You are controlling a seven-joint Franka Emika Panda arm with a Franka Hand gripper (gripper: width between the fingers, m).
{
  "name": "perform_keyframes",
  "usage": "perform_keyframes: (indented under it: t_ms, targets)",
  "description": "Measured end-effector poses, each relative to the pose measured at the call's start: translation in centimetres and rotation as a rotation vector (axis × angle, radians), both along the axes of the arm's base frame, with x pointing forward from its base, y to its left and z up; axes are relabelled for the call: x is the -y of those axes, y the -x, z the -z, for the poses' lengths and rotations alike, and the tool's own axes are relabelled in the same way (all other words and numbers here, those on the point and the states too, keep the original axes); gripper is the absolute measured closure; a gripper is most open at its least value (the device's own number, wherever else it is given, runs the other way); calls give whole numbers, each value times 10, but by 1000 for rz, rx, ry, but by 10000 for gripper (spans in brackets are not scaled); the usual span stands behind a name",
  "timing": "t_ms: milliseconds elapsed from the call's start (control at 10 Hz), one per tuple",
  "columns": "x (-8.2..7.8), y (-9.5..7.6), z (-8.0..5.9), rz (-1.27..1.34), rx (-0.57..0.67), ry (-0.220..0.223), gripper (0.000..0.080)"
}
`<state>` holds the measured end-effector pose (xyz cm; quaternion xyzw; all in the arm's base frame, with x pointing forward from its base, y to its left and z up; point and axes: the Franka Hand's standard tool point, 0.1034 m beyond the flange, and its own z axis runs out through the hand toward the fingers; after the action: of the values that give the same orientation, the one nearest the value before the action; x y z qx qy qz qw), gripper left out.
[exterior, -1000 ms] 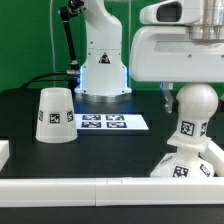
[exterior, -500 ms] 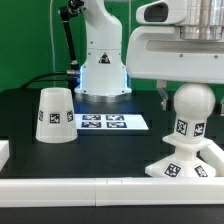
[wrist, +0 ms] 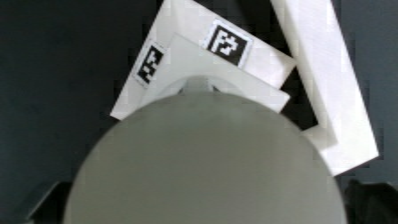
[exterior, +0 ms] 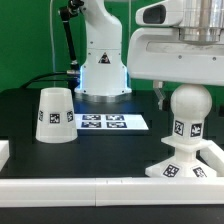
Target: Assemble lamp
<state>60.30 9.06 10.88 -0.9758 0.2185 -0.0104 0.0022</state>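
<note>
You see no brand names or readable words anywhere; the only markings are black-and-white square tags and a triangular warning sticker on the robot arm. Two tags sit on the neck of the bulb (exterior: 190,108), more line the sloped collar and the base (exterior: 197,168) under it, three show on the side of the shade (exterior: 55,115), and a row of them covers the marker board (exterior: 103,122) lying flat on the black desk (exterior: 110,155). In the wrist view you see two tags on the white base (wrist: 205,60), both on its sloping sides, but their patterns hold no letters. The tool (exterior: 178,96) is hard to read: in the exterior view a dark finger (exterior: 165,97) hangs just beside the bulb's round head on the exterior view's left, under the big white camera housing, and the other finger is hidden, so you cannot tell whether the tool is grasping the bulb or has let go. In the wrist view the bulb's grey rounded head (wrist: 205,160) fills most of the picture right below the camera, and the dark fingers show at the bottom left and right. The bulb stands upright on the base at the exterior view's right, close to the white rail (exterior: 100,185) along the desk's front edge. The shade stands mouth-down on the desk at the exterior view's left, well apart from the bulb and the tool, with the marker board between them and farther back.
</note>
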Motion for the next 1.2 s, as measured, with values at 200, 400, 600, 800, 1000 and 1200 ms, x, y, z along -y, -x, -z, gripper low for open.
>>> perform_keyframes:
  t_ms: [200, 400, 600, 800, 1000, 1200]
  targets:
    - [-8, 18, -6, -50, -6, 5, 101]
    - [-12, 44, -14, -68, 6, 0, 100]
    - [-6, 71, -13, -75, 31, -4, 100]
    - [-7, 70, -12, -75, 27, -4, 100]
    - [-7, 71, -10, -78, 24, -4, 100]
    - [8, 89, -1, -170, 59, -3, 100]
